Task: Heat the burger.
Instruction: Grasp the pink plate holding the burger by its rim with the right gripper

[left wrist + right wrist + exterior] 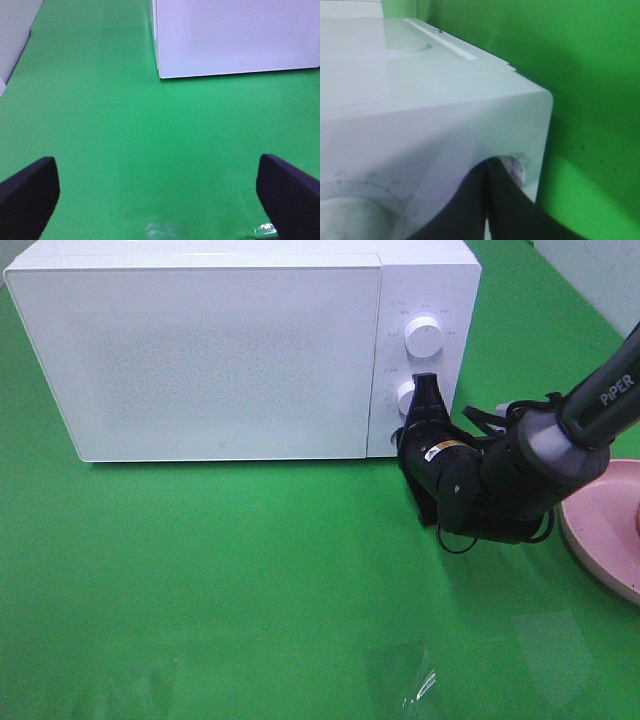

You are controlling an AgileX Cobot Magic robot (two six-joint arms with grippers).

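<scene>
The burger is out of view. The white microwave (pixel 200 350) stands at the back with its door closed. My right gripper (pixel 426 390) is shut, its dark fingers pressed together, and their tips rest against the round button at the bottom of the control panel. The right wrist view shows the joined fingertips (pixel 487 167) in front of that button (pixel 516 171). Above it sits the upper knob (pixel 424 337). My left gripper (pixel 160 200) is open over bare green cloth, nothing between its fingers (pixel 27 195), a short way in front of the microwave's left corner (pixel 235 35).
A shallow pink plate (pixel 605 530) lies on the green table at the right edge, beside the right arm. Green cloth covers the table in front of the microwave. A grey wall edge (pixel 12 35) shows in the left wrist view.
</scene>
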